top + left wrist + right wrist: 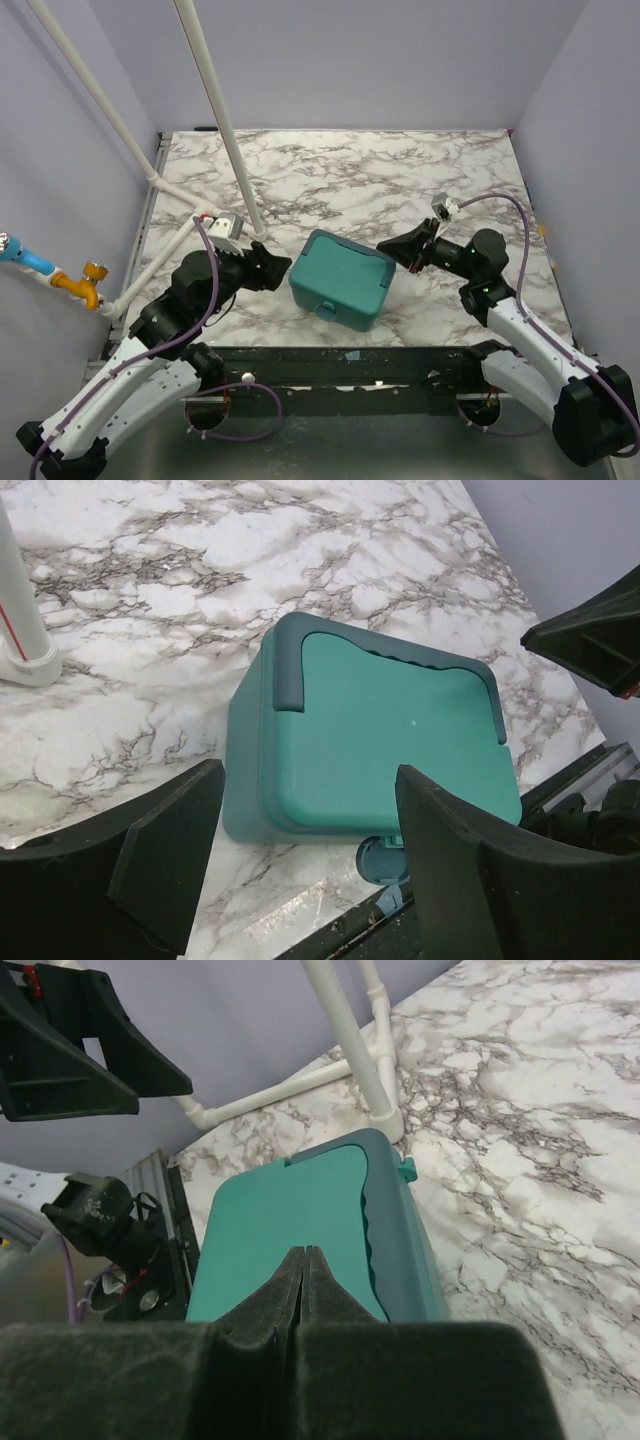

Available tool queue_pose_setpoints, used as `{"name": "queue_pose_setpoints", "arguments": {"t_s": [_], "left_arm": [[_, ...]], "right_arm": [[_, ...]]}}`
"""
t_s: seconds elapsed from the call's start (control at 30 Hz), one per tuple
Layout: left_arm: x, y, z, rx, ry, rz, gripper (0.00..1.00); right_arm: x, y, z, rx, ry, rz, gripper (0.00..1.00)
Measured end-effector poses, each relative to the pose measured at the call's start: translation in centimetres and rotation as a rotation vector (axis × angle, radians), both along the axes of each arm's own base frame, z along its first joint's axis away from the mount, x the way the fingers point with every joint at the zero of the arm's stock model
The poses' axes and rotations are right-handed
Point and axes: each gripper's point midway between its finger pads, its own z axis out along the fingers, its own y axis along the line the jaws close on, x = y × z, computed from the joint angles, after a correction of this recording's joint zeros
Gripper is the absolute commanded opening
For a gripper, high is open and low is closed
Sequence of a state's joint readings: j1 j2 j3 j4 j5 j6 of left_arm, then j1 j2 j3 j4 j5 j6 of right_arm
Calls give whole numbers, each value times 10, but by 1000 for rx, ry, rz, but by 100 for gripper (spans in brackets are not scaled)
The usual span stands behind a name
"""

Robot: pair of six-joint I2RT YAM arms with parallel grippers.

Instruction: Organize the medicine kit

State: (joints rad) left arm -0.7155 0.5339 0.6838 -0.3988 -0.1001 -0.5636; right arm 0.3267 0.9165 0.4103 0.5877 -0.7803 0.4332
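Note:
The medicine kit (340, 278), a deep teal-green box with rounded corners, stands closed on the marble table near its front edge. It also shows in the left wrist view (380, 745) with its darker handle folded flat, and in the right wrist view (290, 1225). A round latch (385, 858) sticks out of its front side. My left gripper (278, 268) is open and empty, just left of the box. My right gripper (388, 250) is shut with nothing between its fingers, its tips (303, 1255) over the box's right edge.
A white pipe frame (225, 120) rises from the table's left side, its foot (28, 660) close to the left arm. A dark metal rail (340, 365) runs along the table's near edge. Purple walls enclose the back and sides.

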Motion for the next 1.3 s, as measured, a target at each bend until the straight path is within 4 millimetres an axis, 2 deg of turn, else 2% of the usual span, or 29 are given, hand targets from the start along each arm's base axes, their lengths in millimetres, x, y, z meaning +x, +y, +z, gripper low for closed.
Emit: {"name": "queue_pose_setpoints", "arguments": {"t_s": [0.27,0.5,0.67,0.77,0.87,0.93,1.03,1.2,1.3], "left_arm": [[-3,2,-12,28,42,0,77],[3,-4,-38,95,122,0,81],[11,-7,-60,145,198,4,81],[14,-8,-69,162,232,2,81],[19,-10,-71,176,247,-3,81],[24,-14,-69,179,249,-11,81],[30,-20,-66,174,250,-31,81],[32,-31,-72,167,275,-75,81],[31,-36,-77,169,291,-102,81]], "right_arm": [[-10,2,9,-23,44,3,1],[9,-16,28,-60,211,-187,1],[25,-34,24,-146,415,-358,1],[25,-47,2,-222,547,-444,1],[11,-62,-26,-301,675,-509,1],[2,-68,-37,-334,730,-528,1],[-10,-72,-54,-370,796,-536,1],[-33,-78,-103,-431,934,-540,1],[-44,-79,-123,-451,1000,-533,1]]}}
